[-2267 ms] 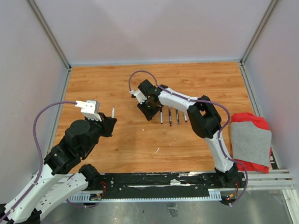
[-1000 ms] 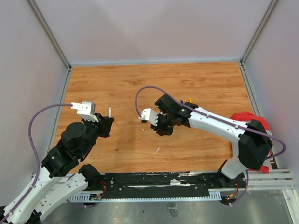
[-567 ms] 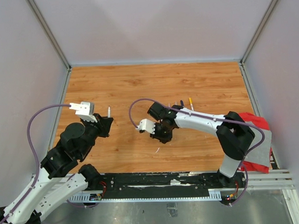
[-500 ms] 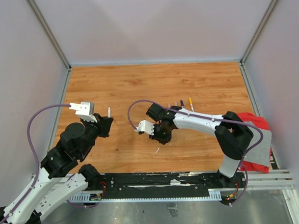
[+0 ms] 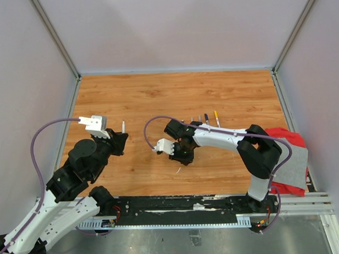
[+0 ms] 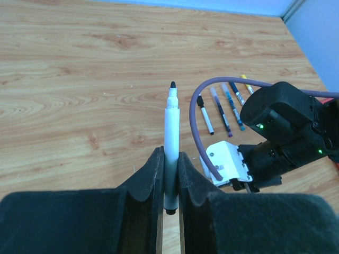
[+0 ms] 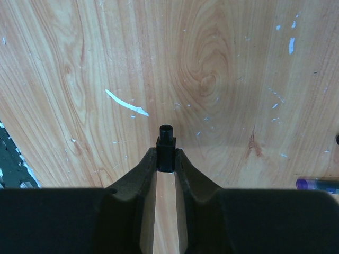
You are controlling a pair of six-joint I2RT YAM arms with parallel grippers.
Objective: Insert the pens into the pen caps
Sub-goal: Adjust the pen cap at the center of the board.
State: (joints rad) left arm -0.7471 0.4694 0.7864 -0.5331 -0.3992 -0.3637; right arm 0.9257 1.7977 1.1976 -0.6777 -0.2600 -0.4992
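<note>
Over the left side of the table [image 5: 129,95], the left gripper [image 6: 169,159] holds 1 pen [image 6: 171,132]. To its right, at mid-table, the right gripper [image 7: 166,156] holds 1 cap [image 7: 166,140]. Other pens [image 6: 220,110] lie side by side behind the right gripper. A cloth [image 5: 284,156] lies at the right edge.

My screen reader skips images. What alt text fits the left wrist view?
The left gripper clamps a white pen, dark tip pointing away, over a wooden table. Beyond it lie several more pens beside the right arm.
</note>
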